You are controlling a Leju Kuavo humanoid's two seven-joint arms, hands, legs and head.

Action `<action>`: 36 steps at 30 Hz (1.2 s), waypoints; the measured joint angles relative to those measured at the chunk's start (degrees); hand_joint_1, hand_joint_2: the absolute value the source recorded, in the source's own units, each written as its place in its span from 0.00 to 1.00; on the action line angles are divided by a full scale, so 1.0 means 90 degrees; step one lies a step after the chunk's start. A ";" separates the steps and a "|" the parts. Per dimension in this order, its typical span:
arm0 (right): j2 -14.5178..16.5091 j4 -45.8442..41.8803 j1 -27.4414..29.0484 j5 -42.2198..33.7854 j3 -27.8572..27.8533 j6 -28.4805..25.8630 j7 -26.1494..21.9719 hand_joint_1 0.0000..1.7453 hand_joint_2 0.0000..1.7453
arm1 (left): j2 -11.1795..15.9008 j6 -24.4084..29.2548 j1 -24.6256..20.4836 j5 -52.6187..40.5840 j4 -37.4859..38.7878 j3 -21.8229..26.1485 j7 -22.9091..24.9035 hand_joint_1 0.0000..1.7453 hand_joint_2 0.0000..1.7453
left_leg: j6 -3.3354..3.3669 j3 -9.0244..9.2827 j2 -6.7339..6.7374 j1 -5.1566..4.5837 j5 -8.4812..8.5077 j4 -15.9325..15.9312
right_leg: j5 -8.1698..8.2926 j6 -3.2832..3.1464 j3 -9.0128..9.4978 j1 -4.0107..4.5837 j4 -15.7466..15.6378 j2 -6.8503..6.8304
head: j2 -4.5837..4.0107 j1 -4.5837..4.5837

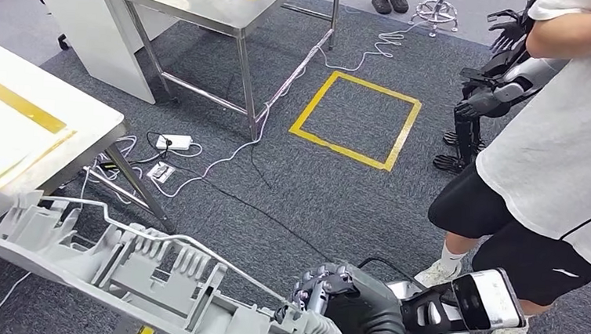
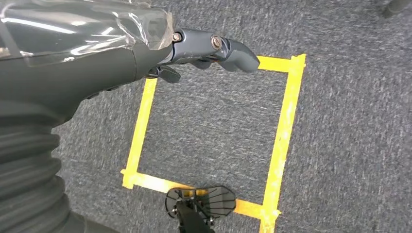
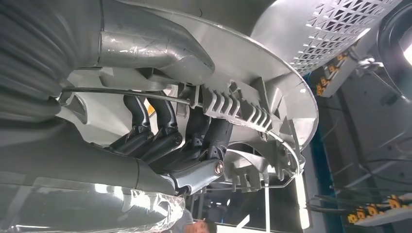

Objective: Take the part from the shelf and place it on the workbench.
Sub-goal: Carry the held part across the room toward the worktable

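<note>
The right hand grips the long grey plastic part, which extends leftward from it; the left hand is empty, fingers loosely extended.

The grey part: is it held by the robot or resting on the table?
Held. The right hand grips the grey part; its fingers curl into it.

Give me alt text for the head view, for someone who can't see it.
The robot's right hand grips one end of a long grey ribbed plastic part, carried over grey carpet beside a white workbench edged with yellow tape. A person in a white shirt and black shorts stands to the right, near a yellow tape square on the floor.
</note>
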 joint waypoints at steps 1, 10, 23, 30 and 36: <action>0.0005 0.0000 -0.0002 0.0002 0.0001 0.0007 0.0001 1.00 1.00 | 0.0001 0.0003 -0.0010 -0.0001 0.0000 0.0001 0.0001 0.00 1.00 | -0.0018 -0.0108 0.0171 0.0001 -0.0129 0.0236 | -0.0004 -0.0034 0.0012 0.0003 -0.0008 -0.0057 | 0.0000 -0.0009; 0.0054 0.0010 -0.0074 -0.0002 0.0029 -0.0025 0.0125 1.00 1.00 | -0.0008 0.0009 -0.0078 0.0031 0.0001 0.0011 -0.0002 0.00 1.00 | 0.0222 -0.0133 0.0960 -0.0145 0.0038 0.0223 | -0.0132 -0.0159 0.0115 0.0212 -0.0016 -0.0650 | 0.0000 -0.0022; -0.0009 0.0053 -0.0150 -0.0158 0.0098 -0.0055 0.0203 1.00 1.00 | -0.0089 -0.0075 -0.0152 -0.0061 0.0035 0.0112 -0.0061 0.00 1.00 | 0.0279 0.0152 0.0092 -0.0075 0.0192 -0.0276 | -0.0365 0.0174 -0.0495 0.0036 0.0979 -0.0079 | 0.0000 0.0013; -0.0005 0.0063 -0.0167 -0.0247 0.0132 -0.0023 0.0281 1.00 1.00 | -0.0115 -0.0078 -0.0098 -0.0087 0.0094 0.0185 -0.0084 0.00 1.00 | 0.0025 0.0048 -0.0074 -0.0036 0.0075 -0.0108 | 0.0065 0.0025 0.0003 0.0024 -0.0063 0.0001 | 0.0000 0.0013; 0.0004 0.0080 -0.0170 -0.0254 0.0145 -0.0023 0.0307 1.00 1.00 | -0.0138 -0.0073 -0.0122 -0.0095 0.0121 0.0248 -0.0093 0.00 1.00 | -0.0076 -0.0904 0.0541 -0.0017 -0.0662 0.1728 | -0.0008 -0.0134 0.0071 0.0078 -0.0084 -0.0386 | 0.0000 -0.0027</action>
